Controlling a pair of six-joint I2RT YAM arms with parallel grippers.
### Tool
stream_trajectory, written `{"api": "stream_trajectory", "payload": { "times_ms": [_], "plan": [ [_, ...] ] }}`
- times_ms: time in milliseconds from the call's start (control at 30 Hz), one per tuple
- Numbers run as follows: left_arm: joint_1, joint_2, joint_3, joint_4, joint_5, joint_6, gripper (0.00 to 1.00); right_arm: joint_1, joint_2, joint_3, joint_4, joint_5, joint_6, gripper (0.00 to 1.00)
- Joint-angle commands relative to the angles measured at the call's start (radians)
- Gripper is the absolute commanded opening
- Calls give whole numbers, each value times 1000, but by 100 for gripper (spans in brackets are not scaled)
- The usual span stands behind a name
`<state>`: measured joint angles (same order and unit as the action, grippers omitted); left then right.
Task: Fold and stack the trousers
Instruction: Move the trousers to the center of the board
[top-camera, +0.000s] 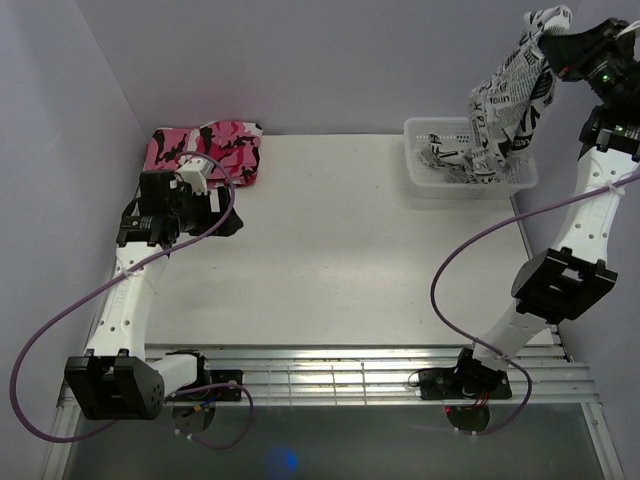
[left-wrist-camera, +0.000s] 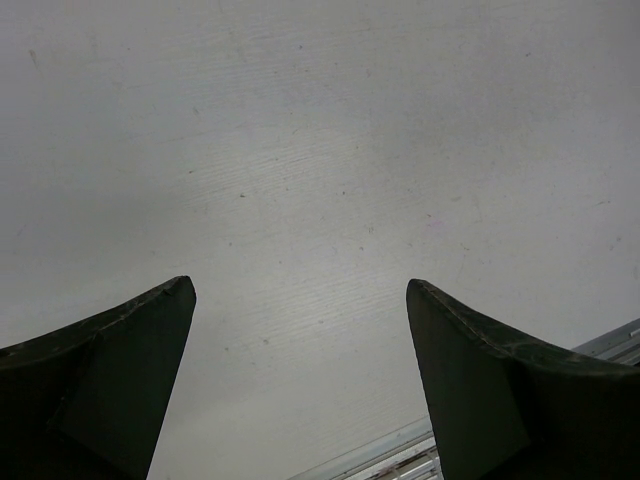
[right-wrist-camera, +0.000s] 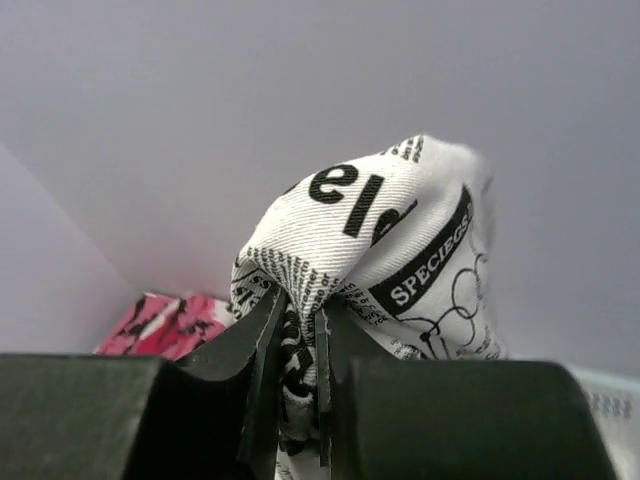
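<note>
soft, even light fills the top view; the flat white table (top-camera: 330, 250) carries only faint shadow under my left arm (top-camera: 125, 300). a small blue glint (top-camera: 283, 460) shows on the dark surface (top-camera: 400, 455) below. at my left wrist the black fingers (left-wrist-camera: 110, 380) of my left gripper (left-wrist-camera: 300, 288) are featureless dark shapes. at my right wrist the white newspaper-print cloth trousers (right-wrist-camera: 400, 240) read sharp; the pink camouflage garment (right-wrist-camera: 165, 325) behind blurs.

trousers (top-camera: 510, 100): 1 | camouflage garment (top-camera: 215, 145): 1 | plastic basket (top-camera: 415, 150): 1 | table (top-camera: 350, 250): 1
</note>
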<state>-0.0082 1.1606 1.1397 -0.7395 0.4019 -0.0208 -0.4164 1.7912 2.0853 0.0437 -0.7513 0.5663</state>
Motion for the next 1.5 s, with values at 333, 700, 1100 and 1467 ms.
{"api": "stream_trajectory", "payload": {
  "times_ms": [333, 700, 1100, 1467],
  "plan": [
    [2, -104, 31, 84, -26, -64, 98, 53, -341, 73, 677, 41, 527, 8],
    [2, -124, 2, 127, 18, -82, 98, 235, -547, -272, 566, -6, 321, 8],
    [2, -154, -57, 155, 233, 36, 98, 680, -577, -996, 205, 131, -448, 8],
    [-21, -104, -112, 111, 448, 229, 98, 760, -506, -952, -231, 66, -606, 96]
  ]
}}
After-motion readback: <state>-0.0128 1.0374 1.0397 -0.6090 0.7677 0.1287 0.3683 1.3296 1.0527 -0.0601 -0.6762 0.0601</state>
